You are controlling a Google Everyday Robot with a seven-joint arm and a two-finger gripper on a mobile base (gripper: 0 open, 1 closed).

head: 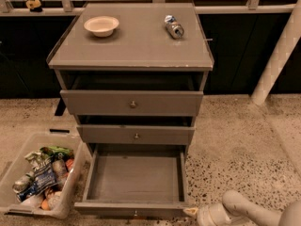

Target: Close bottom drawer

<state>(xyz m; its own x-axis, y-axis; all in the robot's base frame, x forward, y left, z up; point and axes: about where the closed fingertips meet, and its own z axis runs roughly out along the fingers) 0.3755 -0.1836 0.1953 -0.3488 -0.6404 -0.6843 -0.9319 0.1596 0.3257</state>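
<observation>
1. The bottom drawer [134,179], a wide, shallow grey box with a low flat front and a small round metal knob [136,214], is sitting pulled far out at the lower centre of the frame.
2. The robot's pale, rounded gripper [192,213] is reaching in from the lower right corner. Its tip is hanging just beside the right end of the drawer's front, and I cannot tell whether it is touching.
3. Whether the gripper is spread or pressed together cannot be told.
4. Above, the similar grey middle drawer [135,135] and the taller-fronted grey top drawer [131,103] are each standing slightly out.
5. On the flat grey top of the desk [136,51], a shallow cream bowl [101,25] is resting at the upper left and a silver-and-blue can [174,26] is lying on its side at the upper right, well apart.
6. A clear plastic bin [47,135] of packets and bottles is sitting on the speckled floor [235,145] at the lower left, just beside the open drawer.
</observation>
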